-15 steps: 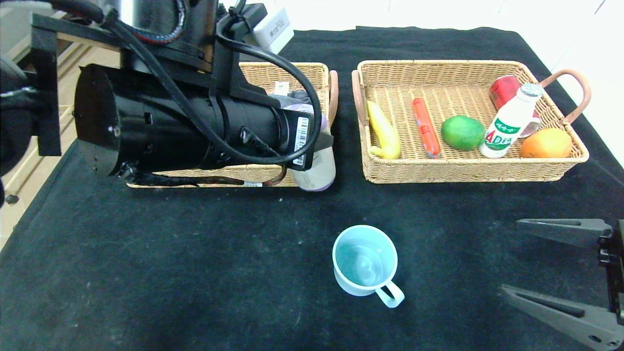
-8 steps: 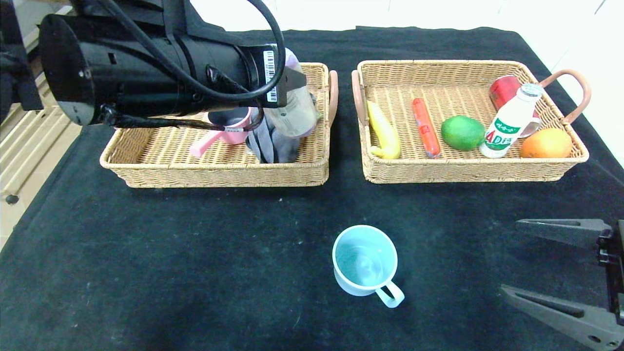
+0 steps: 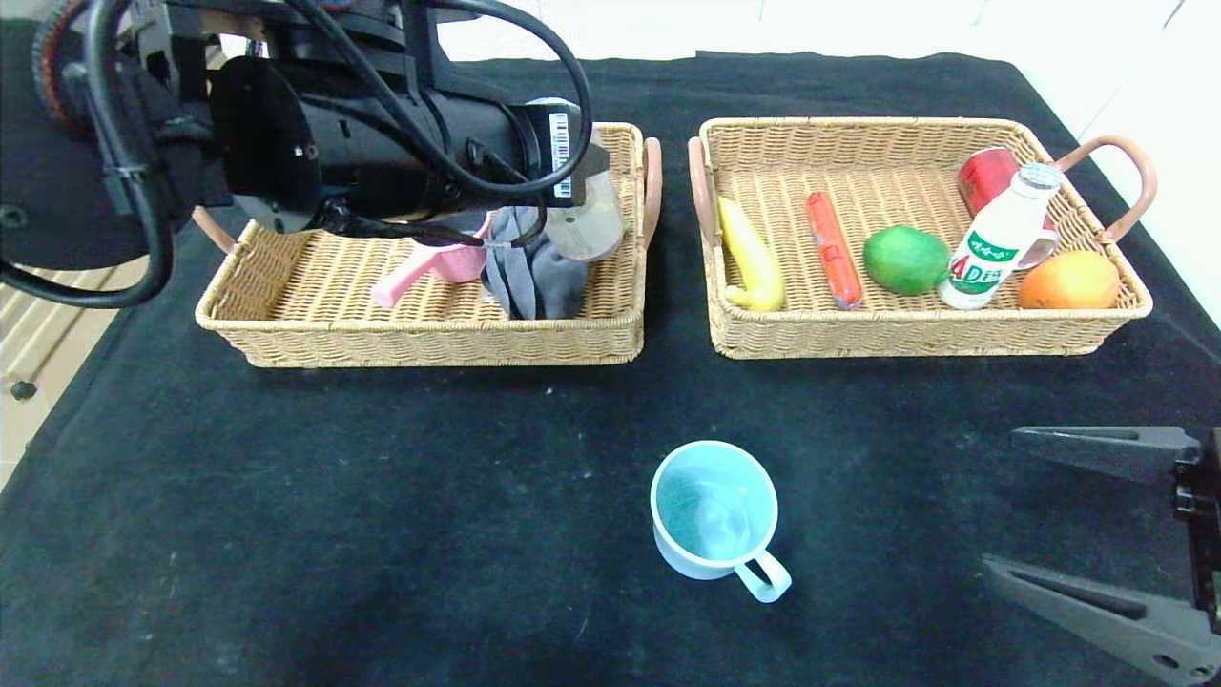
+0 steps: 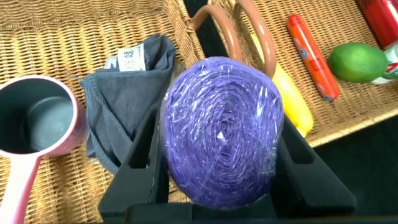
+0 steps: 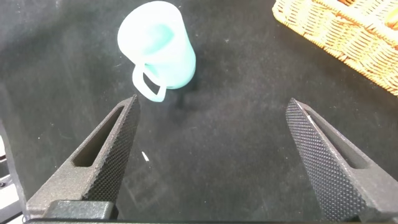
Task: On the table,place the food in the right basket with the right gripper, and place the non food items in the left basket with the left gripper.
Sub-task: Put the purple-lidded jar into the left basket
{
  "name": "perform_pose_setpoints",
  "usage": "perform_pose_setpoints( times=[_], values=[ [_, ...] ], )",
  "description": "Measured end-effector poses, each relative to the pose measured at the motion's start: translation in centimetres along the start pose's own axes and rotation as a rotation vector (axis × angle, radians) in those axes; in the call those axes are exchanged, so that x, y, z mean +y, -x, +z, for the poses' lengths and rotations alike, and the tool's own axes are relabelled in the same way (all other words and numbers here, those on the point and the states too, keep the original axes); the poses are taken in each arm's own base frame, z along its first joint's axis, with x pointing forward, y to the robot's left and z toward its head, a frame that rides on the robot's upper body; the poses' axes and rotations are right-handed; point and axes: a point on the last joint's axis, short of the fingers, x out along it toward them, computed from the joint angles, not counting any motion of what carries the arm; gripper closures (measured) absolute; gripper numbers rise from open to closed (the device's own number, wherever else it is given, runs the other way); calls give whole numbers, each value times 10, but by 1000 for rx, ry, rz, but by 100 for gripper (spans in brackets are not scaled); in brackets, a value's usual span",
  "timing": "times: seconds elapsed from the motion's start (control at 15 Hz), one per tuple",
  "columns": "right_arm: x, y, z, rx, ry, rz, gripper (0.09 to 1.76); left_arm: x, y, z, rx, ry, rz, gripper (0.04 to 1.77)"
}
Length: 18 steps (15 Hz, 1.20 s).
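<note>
**Purple roll now carried over the left basket**

Purple roll (image 4: 221,130), clamped in the left claw (image 4: 217,186), has moved from the near rim to above the left basket (image 3: 286,315), beside the grey cloth (image 3: 539,277); release looks next. Right claw (image 3: 1097,539) waits wide; blue cup (image 3: 715,510) remains on the table (image 3: 382,534).

Our head camera looks forward and down from above the table (image 3: 382,496), taking in everything around the blue mug (image 3: 713,510). Our right wrist camera sits close above that same mug (image 5: 158,50). Our left wrist camera looks steeply down, well beyond the mug, into the left basket (image 4: 74,25).
</note>
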Motion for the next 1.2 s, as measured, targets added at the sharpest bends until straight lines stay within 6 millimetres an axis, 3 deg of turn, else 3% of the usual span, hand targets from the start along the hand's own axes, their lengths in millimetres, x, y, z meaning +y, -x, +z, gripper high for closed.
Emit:
perform_pose_setpoints(
  times=[0.73,1.2],
  values=[
    [-2,1,0,-1,0,-13,14,0,-28,-27,83,-10,20,91],
    [-2,1,0,-1,-1,-14,14,-1,-29,-30,98,-13,24,44]
  ],
)
